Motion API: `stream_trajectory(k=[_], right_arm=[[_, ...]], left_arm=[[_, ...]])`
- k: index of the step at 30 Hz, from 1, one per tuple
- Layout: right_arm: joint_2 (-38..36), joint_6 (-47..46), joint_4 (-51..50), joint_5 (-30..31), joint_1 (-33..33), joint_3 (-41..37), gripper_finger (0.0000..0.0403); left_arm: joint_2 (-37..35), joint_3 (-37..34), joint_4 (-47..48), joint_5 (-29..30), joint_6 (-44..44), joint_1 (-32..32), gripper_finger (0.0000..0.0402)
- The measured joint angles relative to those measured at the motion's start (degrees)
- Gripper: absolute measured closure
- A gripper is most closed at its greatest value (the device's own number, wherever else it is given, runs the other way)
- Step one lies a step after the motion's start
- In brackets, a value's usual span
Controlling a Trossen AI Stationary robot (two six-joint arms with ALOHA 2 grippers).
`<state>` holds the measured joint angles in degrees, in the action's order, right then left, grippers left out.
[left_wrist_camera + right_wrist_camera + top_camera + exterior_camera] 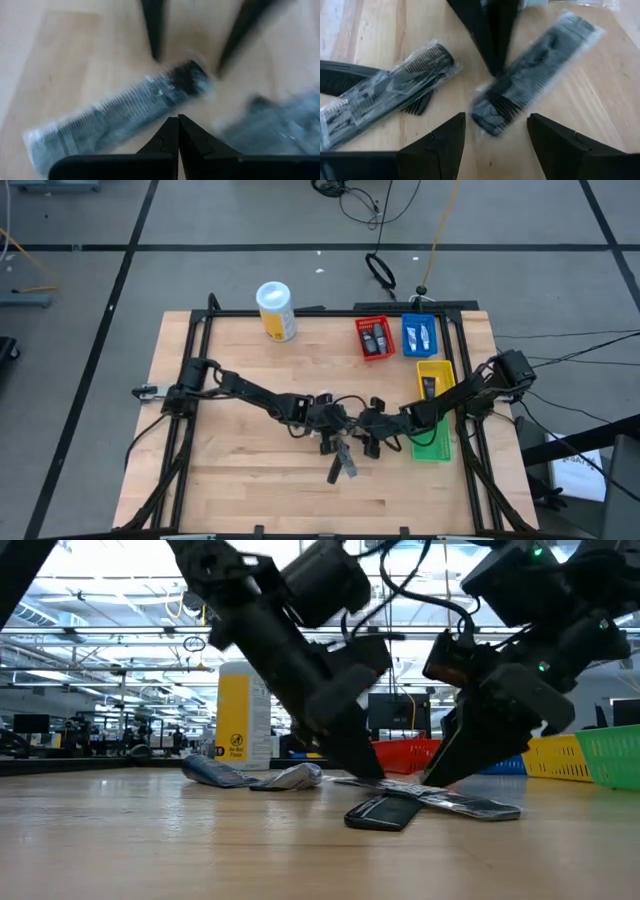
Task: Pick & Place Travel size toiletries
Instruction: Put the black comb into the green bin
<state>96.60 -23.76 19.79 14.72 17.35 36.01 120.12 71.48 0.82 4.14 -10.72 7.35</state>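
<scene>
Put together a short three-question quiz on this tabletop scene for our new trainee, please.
1. True or false: the left gripper is shut, with nothing between its fingers.
2. What wrapped item lies just ahead of the open right gripper? A) a comb B) a toothbrush C) a razor
3. Fill in: the tall white canister with the yellow label stands near the table's ____ edge, left of the red bin.

Key
1. True: its fingertips meet, empty, above a wrapped comb.
2. A: a black comb in clear wrap.
3. Far.
</scene>
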Motion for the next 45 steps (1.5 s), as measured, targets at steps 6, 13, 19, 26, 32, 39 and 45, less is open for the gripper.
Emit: stream_trajectory(k=[6, 13, 19, 26, 32, 39, 45], right_arm=[[4.0, 0.4, 5.2, -2.4, 0.3, 0.0, 0.0195], [2.4, 1.8, 6.4, -4.7, 2.8, -0.1, 0.0195], [-0.1, -0.8, 4.1, -13.5, 5.3, 0.1, 0.0195], [-2.7, 5.0, 6.0, -12.9, 7.4, 0.0, 0.0195], [-8.4, 2.9, 1.8, -11.8, 7.5, 0.0, 0.0195], [-9.1, 2.1, -2.3, -6.6, 9.1, 0.0, 0.0195], [-9.1, 2.9, -3.8, 4.8, 11.3, 0.0, 0.0205]], left_arm=[[3.1, 0.0, -6.7, -2.7, 0.4, -1.9, 0.0399], [2.2, 0.0, -5.6, -1.8, 2.1, -1.7, 0.0389], [-0.4, -0.1, -0.1, 3.9, 2.1, -1.5, 0.0398], [-2.0, -0.1, 2.0, 6.6, 1.9, -0.8, 0.0387], [-2.0, -0.1, 4.4, -4.4, 1.9, -0.3, 0.0396], [-3.7, -0.1, 7.0, 2.7, 3.3, 1.2, 0.0388], [-5.1, 0.0, 1.9, 5.4, 8.7, 3.8, 0.0399]])
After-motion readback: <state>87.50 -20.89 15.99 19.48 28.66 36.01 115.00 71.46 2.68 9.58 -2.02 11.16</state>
